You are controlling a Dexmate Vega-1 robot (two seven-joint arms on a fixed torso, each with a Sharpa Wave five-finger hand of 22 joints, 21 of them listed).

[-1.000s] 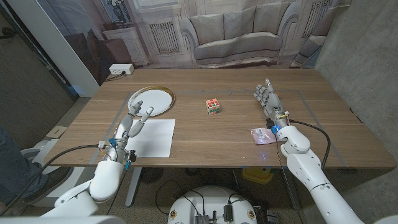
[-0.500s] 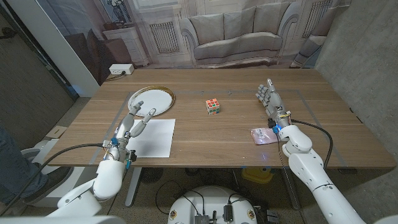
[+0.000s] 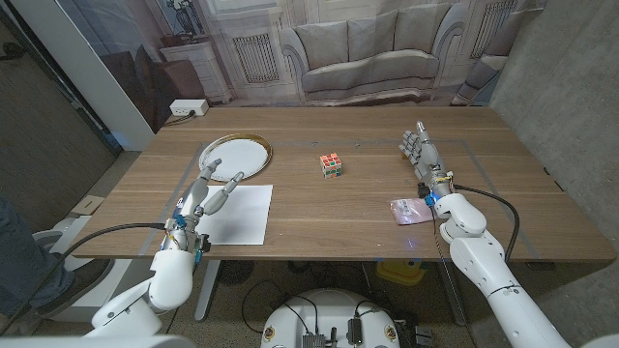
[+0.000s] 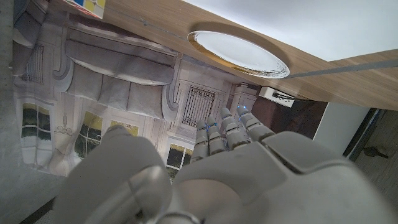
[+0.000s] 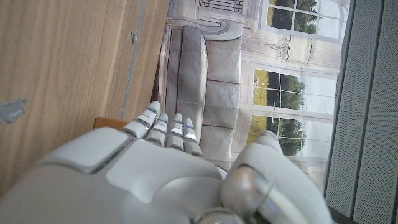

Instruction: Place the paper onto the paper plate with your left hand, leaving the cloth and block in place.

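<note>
Paper (image 3: 238,214) lower left of frame, left hand (image 3: 210,191) over its left edge, fingers spread, grasping nothing; paper plate (image 3: 236,156) just above. Right hand (image 3: 419,153) right of frame, fingers extended, empty.

- The table (image 3: 329,208) is wood with a visible grain and a smooth, matt finish.
- The paper (image 3: 237,214) is a plain white sheet, matt and smooth.
- The paper plate (image 3: 235,156) is white and matt inside, with a thin shiny gold-looking rim.
- The block (image 3: 331,165) is a cube of glossy coloured plastic tiles.
- The cloth (image 3: 407,211) is a small, crumpled, pale pink packet of shiny plastic.
- The left hand (image 3: 210,192) and right hand (image 3: 420,153) have smooth, light grey plastic shells with a soft sheen, and the fingers (image 4: 214,138) show darker bands.
</note>
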